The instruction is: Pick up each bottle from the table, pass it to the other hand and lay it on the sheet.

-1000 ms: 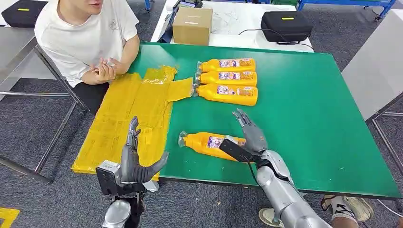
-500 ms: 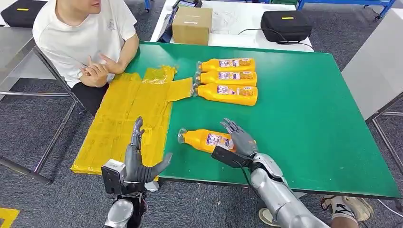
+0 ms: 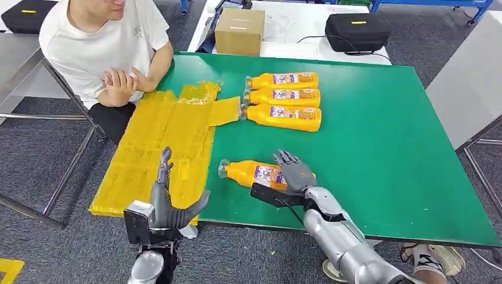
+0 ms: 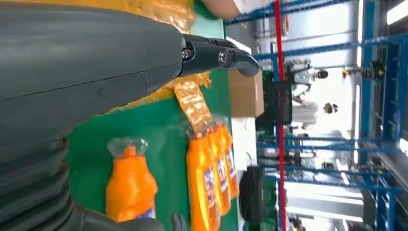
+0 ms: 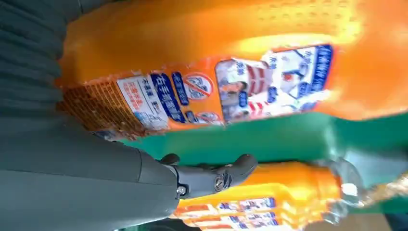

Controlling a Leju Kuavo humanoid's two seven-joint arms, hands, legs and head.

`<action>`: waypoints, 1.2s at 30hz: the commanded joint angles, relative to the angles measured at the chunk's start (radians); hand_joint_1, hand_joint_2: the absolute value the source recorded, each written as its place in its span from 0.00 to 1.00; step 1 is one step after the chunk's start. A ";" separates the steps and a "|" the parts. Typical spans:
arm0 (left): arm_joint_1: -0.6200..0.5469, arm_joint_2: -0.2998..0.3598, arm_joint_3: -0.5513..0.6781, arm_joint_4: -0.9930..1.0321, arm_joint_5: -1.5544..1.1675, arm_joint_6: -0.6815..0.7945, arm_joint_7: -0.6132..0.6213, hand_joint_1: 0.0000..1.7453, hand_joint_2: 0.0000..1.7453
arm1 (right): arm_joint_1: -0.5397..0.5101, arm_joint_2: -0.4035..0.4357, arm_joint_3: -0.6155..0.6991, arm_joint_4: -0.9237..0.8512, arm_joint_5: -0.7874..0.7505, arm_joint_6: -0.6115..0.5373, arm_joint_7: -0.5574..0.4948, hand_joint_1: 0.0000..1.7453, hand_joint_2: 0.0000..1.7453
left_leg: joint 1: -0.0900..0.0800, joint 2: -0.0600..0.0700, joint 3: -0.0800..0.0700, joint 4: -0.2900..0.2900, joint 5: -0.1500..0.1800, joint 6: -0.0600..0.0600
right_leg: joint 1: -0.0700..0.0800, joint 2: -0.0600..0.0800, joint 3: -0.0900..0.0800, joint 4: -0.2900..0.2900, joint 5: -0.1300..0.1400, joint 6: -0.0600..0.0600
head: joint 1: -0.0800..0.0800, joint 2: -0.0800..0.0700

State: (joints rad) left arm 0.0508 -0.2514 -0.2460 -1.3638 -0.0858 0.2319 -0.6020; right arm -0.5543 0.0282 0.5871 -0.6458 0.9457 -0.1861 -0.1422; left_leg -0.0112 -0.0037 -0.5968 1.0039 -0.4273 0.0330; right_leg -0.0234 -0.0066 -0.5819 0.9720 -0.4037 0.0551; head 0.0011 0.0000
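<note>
- Pick step: your right hand [image 3: 294,173] lies over the near bottle [image 3: 251,173], fingers draped, grip not confirmed.
- Left hand [image 3: 167,204] waits open beside the sheet [image 3: 154,142].
- Next: close firmly, lift, bring it across.

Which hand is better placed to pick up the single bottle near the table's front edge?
The right hand. It already lies over the single bottle, though a closed grip cannot be confirmed. The left hand is open near the yellow sheet, apart from the bottle, ready to receive it.
</note>
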 commanded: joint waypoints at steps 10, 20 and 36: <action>-0.007 -0.013 0.083 0.030 -0.021 0.009 0.018 0.00 1.00 | -0.174 0.000 0.189 0.224 0.155 0.185 0.219 0.93 1.00 | 0.001 0.000 0.002 0.000 0.000 -0.002 | 0.001 0.000 0.001 0.000 0.000 -0.002 | 0.000 0.000; -0.035 -0.018 0.089 0.087 -0.008 -0.006 0.003 0.00 1.00 | -0.189 -0.031 0.173 0.288 0.084 0.328 0.119 1.00 1.00 | 0.001 -0.002 0.003 -0.001 0.001 -0.001 | 0.001 -0.002 0.003 -0.001 0.000 -0.001 | 0.000 0.000; -0.012 0.006 0.075 0.109 0.023 -0.008 -0.036 0.00 1.00 | -0.077 -0.107 0.054 0.255 -0.215 0.437 -0.077 1.00 1.00 | 0.003 -0.007 0.010 -0.003 0.001 -0.002 | 0.003 -0.006 0.011 -0.006 0.000 -0.002 | 0.000 0.000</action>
State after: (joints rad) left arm 0.0512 -0.2686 -0.1728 -1.3294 -0.0820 0.2136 -0.6127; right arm -0.7505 -0.0119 0.7164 -0.4459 0.8963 0.2454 -0.1004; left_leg -0.0113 -0.0039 -0.5907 1.0040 -0.4264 0.0336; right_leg -0.0234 -0.0067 -0.5785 0.9707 -0.4030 0.0557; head 0.0011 0.0000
